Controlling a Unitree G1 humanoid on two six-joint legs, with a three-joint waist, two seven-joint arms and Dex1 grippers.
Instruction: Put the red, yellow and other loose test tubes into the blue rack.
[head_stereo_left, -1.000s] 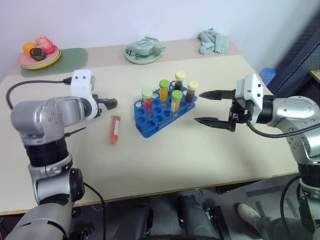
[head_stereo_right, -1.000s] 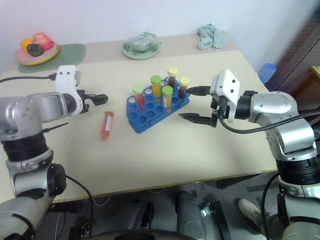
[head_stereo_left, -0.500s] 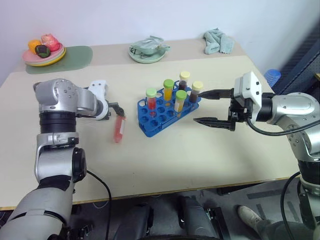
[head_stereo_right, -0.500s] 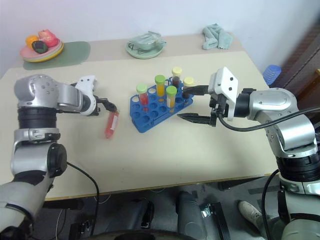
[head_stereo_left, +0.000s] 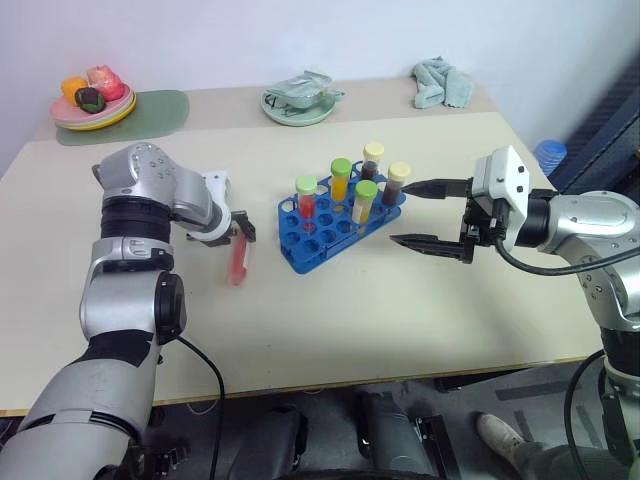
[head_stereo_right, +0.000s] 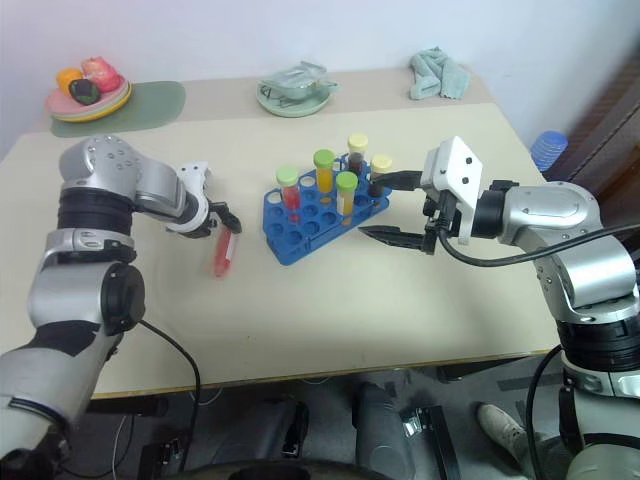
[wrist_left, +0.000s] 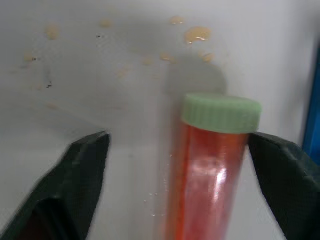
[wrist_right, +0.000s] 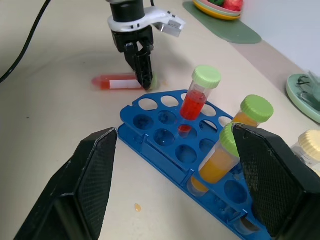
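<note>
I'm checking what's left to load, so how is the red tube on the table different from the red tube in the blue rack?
The loose red tube lies flat on the table, while the racked red tube stands upright in the blue rack. The loose one lies between the left hand's fingers at its cap end; the racked one is untouched. Both have red contents and green caps.

Left gripper (head_stereo_left: 240, 226) angled down, jaws apart, right gripper (head_stereo_left: 425, 213) level, jaws spread
</note>
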